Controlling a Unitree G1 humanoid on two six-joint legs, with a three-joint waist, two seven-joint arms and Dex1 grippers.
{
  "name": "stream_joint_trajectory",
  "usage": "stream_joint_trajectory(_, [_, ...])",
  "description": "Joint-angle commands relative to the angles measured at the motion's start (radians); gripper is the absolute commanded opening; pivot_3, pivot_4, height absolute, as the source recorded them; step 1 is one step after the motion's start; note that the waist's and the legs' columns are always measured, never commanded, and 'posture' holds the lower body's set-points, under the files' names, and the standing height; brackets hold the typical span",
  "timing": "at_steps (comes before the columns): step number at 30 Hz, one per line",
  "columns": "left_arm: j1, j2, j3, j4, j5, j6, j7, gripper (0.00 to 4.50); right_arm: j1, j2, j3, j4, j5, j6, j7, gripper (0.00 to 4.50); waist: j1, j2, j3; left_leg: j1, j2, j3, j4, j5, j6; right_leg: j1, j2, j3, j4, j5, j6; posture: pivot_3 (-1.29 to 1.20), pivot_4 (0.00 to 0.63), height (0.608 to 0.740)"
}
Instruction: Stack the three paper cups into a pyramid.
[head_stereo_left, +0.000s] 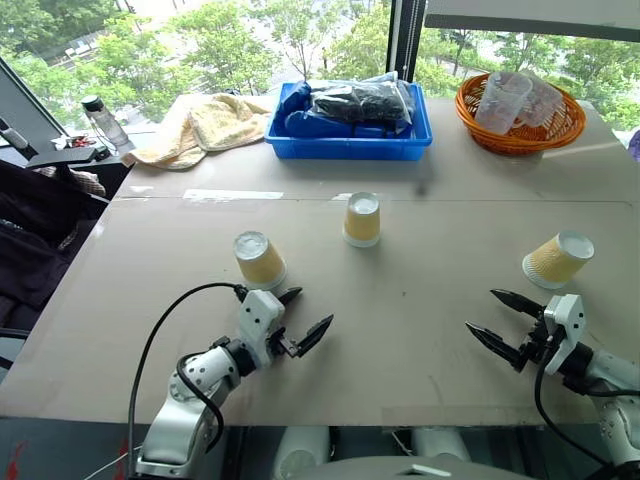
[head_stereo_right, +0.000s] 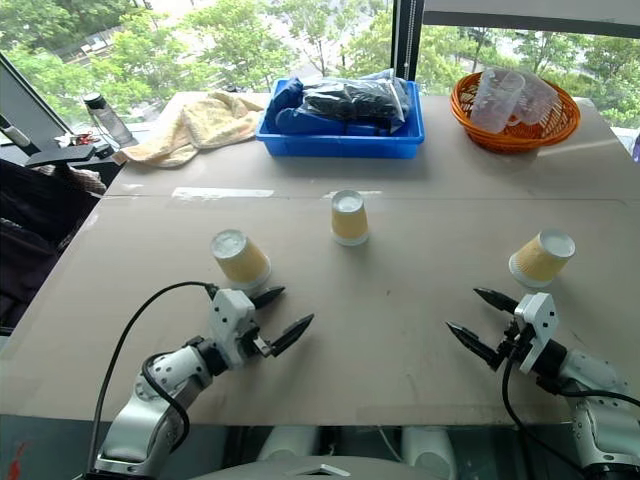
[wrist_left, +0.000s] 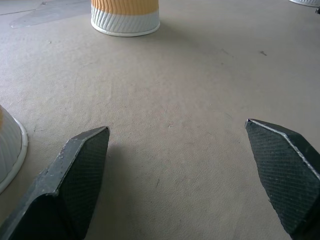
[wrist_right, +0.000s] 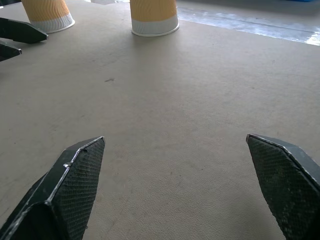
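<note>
Three ribbed pale-yellow paper cups stand inverted, well apart.

Bright daylight from the windows; soft shadows, sharp focus.

Table top under my hands: matt beige board, faintly grained, light scuffs. Three paper cups, ribbed pale yellow paper sides, smooth white rims and bases: left cup, middle cup, right cup. My left gripper and right gripper: black fingers, cross-hatched textured pads, matt; white glossy plastic housings. Blue bin glossy plastic, holding shiny crinkled plastic bags. Orange basket woven, with clear plastic cups. Yellow towel soft, fuzzy cloth.
</note>
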Motion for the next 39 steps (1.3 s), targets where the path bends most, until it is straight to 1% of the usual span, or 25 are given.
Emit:
stream_joint_trajectory(1, [0.023,-0.001,0.009,-0.012,-0.005,-0.015,0.007,4.45,-0.004,-0.001,-0.005,-0.013,0.005,-0.016,0.009,4.50,-0.001,0.000,0.000,0.000,0.000,0.000,0.000,0.000,0.000,0.000,0.000,0.000,0.000,0.000,0.000,0.00,0.150,0.733])
stream_joint_trajectory(4, [0.069,0.003,0.022,-0.064,-0.023,-0.034,0.002,4.45,-0.006,-0.004,-0.009,-0.012,0.009,-0.018,0.015,4.50,-0.002,-0.001,0.001,0.000,0.000,0.000,0.000,0.000,0.000,0.000,0.000,0.000,0.000,0.000,0.000,0.00,0.150,0.733])
stream_joint_trajectory(7, [0.128,-0.014,0.077,-0.145,-0.098,-0.037,0.012,4.45,-0.005,0.001,-0.010,-0.035,0.036,-0.009,0.033,4.50,-0.002,-0.004,0.004,-0.001,0.001,0.000,0.000,0.000,0.000,-0.001,0.000,0.000,0.000,0.001,-0.002,0.00,0.150,0.733])
stream_joint_trajectory(9, [0.157,-0.043,0.122,-0.184,-0.124,-0.055,0.051,4.45,-0.002,0.000,0.005,-0.062,0.049,-0.003,0.053,4.50,-0.001,-0.006,0.005,-0.002,0.001,0.000,0.000,0.000,0.000,-0.002,-0.001,0.000,0.000,0.001,-0.002,0.00,0.150,0.733])
stream_joint_trajectory(11, [0.176,-0.087,0.186,-0.220,-0.199,-0.037,0.106,4.45,-0.007,-0.001,0.028,-0.106,0.059,0.008,0.066,4.50,0.001,-0.007,0.006,-0.003,0.001,0.000,0.000,0.000,0.000,-0.003,-0.005,0.000,0.000,0.001,-0.002,0.00,0.150,0.733])
stream_joint_trajectory(12, [0.175,-0.094,0.223,-0.221,-0.209,-0.036,0.129,4.45,-0.016,0.009,0.039,-0.136,0.077,0.024,0.061,4.50,0.001,-0.008,0.006,-0.004,0.001,-0.001,0.000,0.000,0.000,-0.004,-0.005,-0.001,0.000,0.001,-0.002,0.00,0.150,0.733])
stream_joint_trajectory(15, [0.142,-0.077,0.303,-0.164,-0.158,-0.070,0.166,4.45,-0.052,0.025,0.081,-0.198,0.094,0.063,0.049,4.50,0.000,-0.009,0.007,-0.004,0.000,-0.001,0.001,0.000,0.000,-0.003,-0.004,-0.002,0.000,0.000,0.000,0.00,0.150,0.733])
stream_joint_trajectory(16, [0.125,-0.071,0.315,-0.145,-0.138,-0.078,0.178,4.45,-0.064,0.025,0.094,-0.209,0.092,0.073,0.049,4.50,0.001,-0.009,0.007,-0.004,0.000,-0.002,0.001,0.000,0.000,-0.003,0.000,-0.002,0.000,0.000,0.000,0.00,0.150,0.733])
stream_joint_trajectory(18, [0.078,-0.060,0.326,-0.114,-0.120,-0.076,0.199,4.45,-0.092,0.028,0.113,-0.225,0.089,0.091,0.041,4.50,0.001,-0.009,0.007,-0.004,0.000,-0.002,0.001,0.000,0.000,-0.003,0.001,-0.002,0.000,0.000,0.000,0.00,0.150,0.733])
stream_joint_trajectory(21, [-0.025,-0.047,0.294,-0.057,-0.064,-0.067,0.231,4.45,-0.158,0.045,0.147,-0.267,0.096,0.126,0.013,4.50,0.003,-0.010,0.008,-0.005,0.000,-0.002,0.002,0.000,0.000,-0.003,0.001,-0.002,0.000,0.002,-0.002,0.00,0.150,0.733])
stream_joint_trajectory(25, [-0.083,-0.047,0.252,-0.003,-0.008,-0.088,0.234,4.45,-0.185,0.054,0.164,-0.292,0.089,0.143,-0.011,4.50,0.001,-0.012,0.007,-0.006,-0.001,-0.002,0.003,0.000,0.000,-0.003,0.001,-0.002,0.000,0.002,-0.002,0.00,0.150,0.733])
stream_joint_trajectory(34, [-0.186,-0.053,0.230,0.089,-0.005,-0.095,0.224,4.45,-0.193,0.063,0.181,-0.337,0.087,0.158,-0.044,4.50,0.001,-0.012,0.007,-0.007,0.000,-0.003,0.003,0.000,0.000,-0.004,0.002,-0.004,0.001,0.002,-0.003,0.00,0.150,0.733])
stream_joint_trajectory(39, [-0.276,-0.066,0.198,0.149,0.005,-0.091,0.227,4.45,-0.221,0.068,0.176,-0.361,0.105,0.189,-0.072,4.50,0.001,-0.012,0.007,-0.007,0.000,-0.003,0.004,0.000,0.000,-0.004,0.002,-0.004,0.001,0.002,-0.002,0.00,0.150,0.733])
